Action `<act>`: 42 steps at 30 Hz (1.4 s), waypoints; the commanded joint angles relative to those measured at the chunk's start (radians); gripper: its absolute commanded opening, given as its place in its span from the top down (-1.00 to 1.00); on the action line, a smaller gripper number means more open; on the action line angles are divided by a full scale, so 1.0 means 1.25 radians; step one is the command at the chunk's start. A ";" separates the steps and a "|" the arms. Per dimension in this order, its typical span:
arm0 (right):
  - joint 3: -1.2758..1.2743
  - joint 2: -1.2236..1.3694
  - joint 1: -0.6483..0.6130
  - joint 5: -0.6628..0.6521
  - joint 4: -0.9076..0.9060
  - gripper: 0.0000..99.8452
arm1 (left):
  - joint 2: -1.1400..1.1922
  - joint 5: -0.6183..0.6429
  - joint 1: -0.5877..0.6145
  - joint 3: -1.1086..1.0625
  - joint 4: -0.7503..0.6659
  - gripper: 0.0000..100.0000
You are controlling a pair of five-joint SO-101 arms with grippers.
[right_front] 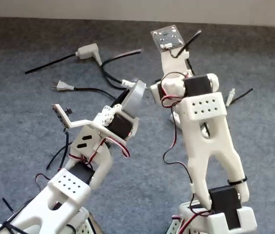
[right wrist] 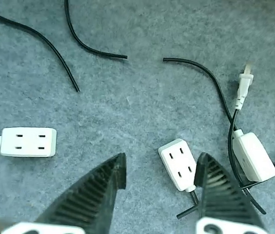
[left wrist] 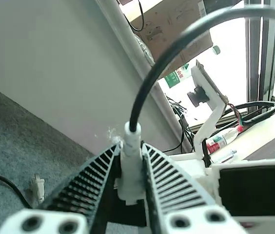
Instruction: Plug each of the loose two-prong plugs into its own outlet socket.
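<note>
My left gripper [left wrist: 130, 148] is shut on a white two-prong plug [left wrist: 130, 170], held off the carpet with its black cord [left wrist: 152, 73] arching away. In the high view this gripper [right_front: 130, 95] is near the middle of the carpet. My right gripper [right wrist: 159, 170] stands open above the carpet, and a white outlet socket [right wrist: 178, 164] lies between its fingers. A second socket [right wrist: 28, 142] lies apart to one side. A third white block [right wrist: 252, 156] lies beside a loose plug [right wrist: 245, 82]. Another loose plug [right_front: 63, 87] lies at the left of the high view.
A white outlet block [right_front: 88, 50] with a cord lies at the back left. Black cord ends [right wrist: 98, 51] trail over the grey carpet [right_front: 20, 122]. A small plug [right_front: 231, 96] lies right of the right arm [right_front: 208, 131]. A wall runs along the far edge.
</note>
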State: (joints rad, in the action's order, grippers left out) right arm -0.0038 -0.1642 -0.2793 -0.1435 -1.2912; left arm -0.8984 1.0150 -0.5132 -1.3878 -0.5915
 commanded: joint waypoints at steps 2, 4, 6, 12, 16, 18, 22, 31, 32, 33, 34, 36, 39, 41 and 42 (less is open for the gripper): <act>0.040 -0.007 0.039 -0.006 0.025 0.55 | -0.018 -0.004 -0.029 0.003 -0.014 0.99; 0.039 -0.028 0.040 -0.006 -0.003 0.55 | -0.018 -0.006 -0.024 0.004 -0.016 0.99; 0.039 -0.060 0.036 -0.006 -0.039 0.55 | -0.015 -0.002 -0.003 0.007 -0.017 0.99; 0.030 -0.187 0.008 -0.006 -0.131 0.55 | -0.017 -0.002 0.060 0.024 -0.018 0.99; 0.030 -0.213 -0.006 -0.006 -0.214 0.55 | -0.017 -0.002 0.089 0.031 -0.018 0.99; 0.030 -0.215 -0.035 -0.006 -0.245 0.55 | -0.017 -0.002 0.088 0.033 -0.018 0.99; 0.030 -0.211 -0.117 -0.006 -0.287 0.55 | -0.017 -0.001 0.087 0.045 -0.018 0.99; 0.030 -0.208 -0.143 -0.006 -0.208 0.55 | -0.017 -0.001 0.085 0.044 -0.018 0.99; 0.030 -0.208 -0.142 -0.006 -0.191 0.55 | -0.018 -0.001 0.085 0.044 -0.018 0.99; 0.030 -0.207 -0.142 -0.007 -0.175 0.55 | -0.018 -0.001 0.085 0.044 -0.018 0.99; 0.030 -0.207 -0.138 -0.014 -0.161 0.55 | -0.018 -0.001 0.085 0.044 -0.018 0.99; 0.030 -0.199 -0.122 -0.033 -0.129 0.55 | -0.018 -0.001 0.084 0.042 -0.017 0.99; 0.030 -0.160 -0.079 -0.031 -0.055 0.55 | -0.018 -0.001 0.046 0.034 -0.016 0.99; 0.030 -0.127 -0.050 0.010 -0.012 0.55 | -0.018 -0.001 0.025 0.023 -0.017 0.99; 0.030 -0.112 -0.031 0.031 0.009 0.55 | -0.018 -0.001 0.017 0.020 -0.017 0.99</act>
State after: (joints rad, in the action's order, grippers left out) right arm -0.0038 -0.3360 -0.3821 -0.1573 -1.3648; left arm -0.8999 1.0088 -0.4457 -1.3755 -0.5946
